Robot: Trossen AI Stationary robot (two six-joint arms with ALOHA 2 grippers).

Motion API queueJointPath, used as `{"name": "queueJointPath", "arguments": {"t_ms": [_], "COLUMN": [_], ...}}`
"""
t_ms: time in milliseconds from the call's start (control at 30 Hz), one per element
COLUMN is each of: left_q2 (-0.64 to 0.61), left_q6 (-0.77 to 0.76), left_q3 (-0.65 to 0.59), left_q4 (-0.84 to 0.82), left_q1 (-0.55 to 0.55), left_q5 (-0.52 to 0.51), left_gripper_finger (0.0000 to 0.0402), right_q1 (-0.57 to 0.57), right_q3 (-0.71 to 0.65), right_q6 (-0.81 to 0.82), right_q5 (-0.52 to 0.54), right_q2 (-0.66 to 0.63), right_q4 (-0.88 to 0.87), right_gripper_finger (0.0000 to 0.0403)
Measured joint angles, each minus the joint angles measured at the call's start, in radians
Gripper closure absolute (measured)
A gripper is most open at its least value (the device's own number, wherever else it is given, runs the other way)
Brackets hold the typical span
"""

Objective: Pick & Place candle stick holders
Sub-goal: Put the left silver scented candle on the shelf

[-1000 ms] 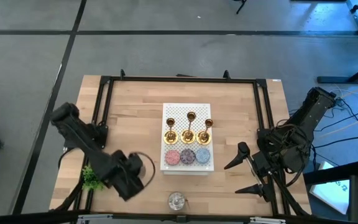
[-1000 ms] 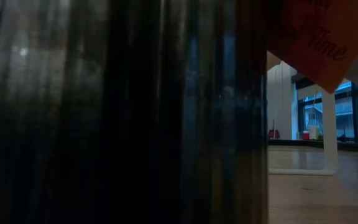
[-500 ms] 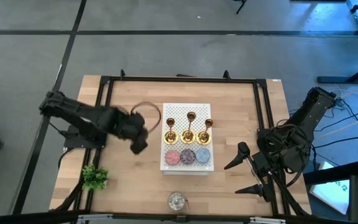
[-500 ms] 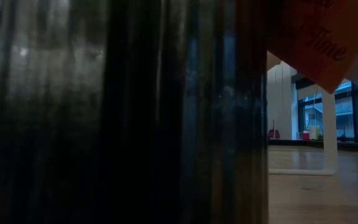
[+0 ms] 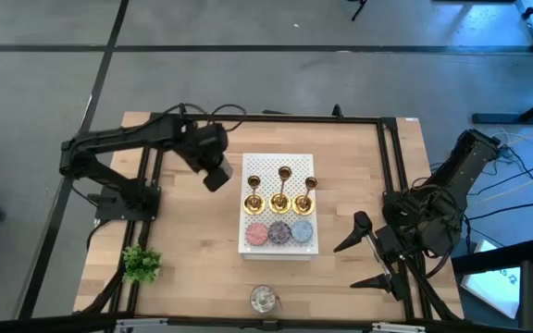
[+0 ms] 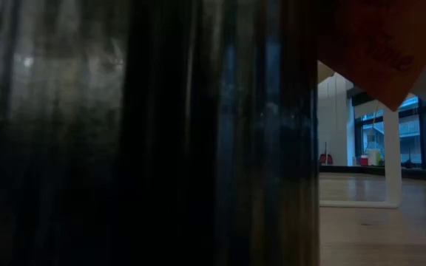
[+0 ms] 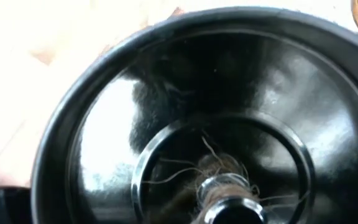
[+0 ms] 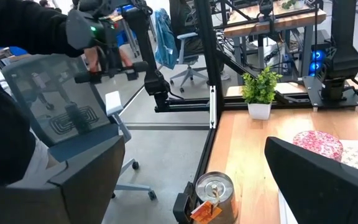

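Swung up from the near-left table edge, my left gripper [image 5: 216, 176] now hangs just left of the white perforated board [image 5: 279, 165], fingers spread around a dark round thing.
Three small shiny brass candle stick holders [image 5: 281, 195] stand beyond my fingertips: light, rigid, slippery, tippy; I would pinch a stem. Pink, purple and blue discs [image 5: 279, 232] crowd alongside. Right gripper [image 5: 366, 256] waits apart, spread.

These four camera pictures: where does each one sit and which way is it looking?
High: overhead, straight down on the table, both arms and the candle stick holders.
Low: table height, mostly blocked by something dark; room beyond.
Left wrist: on the left arm, filled by a black round thing in its grip.
Right wrist: on the right arm, across the table; shares the small green plant with the high view.
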Motion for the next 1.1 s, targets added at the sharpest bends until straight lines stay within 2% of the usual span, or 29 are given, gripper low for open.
{"name": "queueJointPath", "arguments": {"t_ms": [233,667,833,1100], "left_q2": [0.136,0.438,0.495,0.495], "left_q6": [0.171,0.377,0.425,0.48], "left_q3": [0.085,0.492,0.556,0.56], "left_q4": [-0.002,-0.139,-0.138,-0.119], "left_q1": [0.104,0.146,0.121,0.098], "left_q5": [0.006,-0.005,0.002,0.007], "left_gripper_finger": [0.0069,0.0074,0.0074,0.0081], "right_q1": [0.0,0.0,0.0,0.0], "right_q3": [0.0,0.0,0.0,0.0], "right_q6": [0.006,0.01,0.006,0.002], "right_q5": [0.0,0.002,0.003,0.004], "right_q2": [0.0,0.0,0.0,0.0], "right_q4": [0.0,0.0,0.0,-0.005], "right_gripper_finger": [0.0012,0.0012,0.0012,0.0012]}}
